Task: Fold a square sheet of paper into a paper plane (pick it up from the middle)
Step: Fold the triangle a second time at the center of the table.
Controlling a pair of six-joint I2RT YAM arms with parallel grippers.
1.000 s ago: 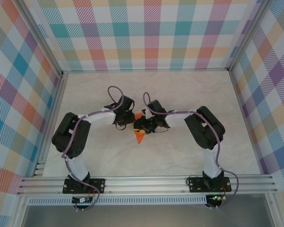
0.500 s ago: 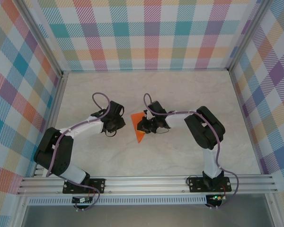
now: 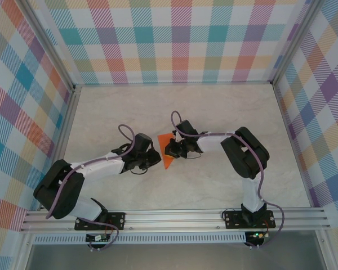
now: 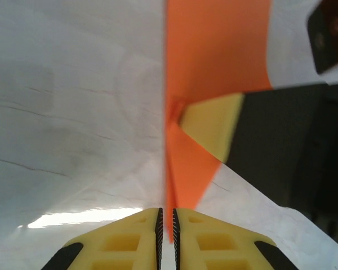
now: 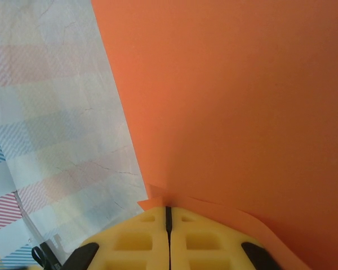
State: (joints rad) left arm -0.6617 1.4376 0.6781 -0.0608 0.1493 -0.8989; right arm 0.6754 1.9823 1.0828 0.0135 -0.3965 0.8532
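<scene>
The square sheet of paper is bright orange and folded into a narrow pointed shape, lying mid-table. My right gripper sits over its middle from the right. In the right wrist view that gripper is shut on the paper's folded edge. My left gripper is at the paper's lower left side. In the left wrist view it is shut to a thin slit. The paper's pointed tip reaches into the slit, and I cannot tell whether it is pinched. A yellow finger of the right gripper presses on the paper ahead.
The tabletop is pale marble-patterned, enclosed by checked walls on three sides. An aluminium rail with both arm bases runs along the near edge. Purple cables loop above each wrist.
The left arm swung away to the left, then came back lower, bringing its gripper to the paper's lower left tip. The right gripper closed on the paper and stayed in place.
</scene>
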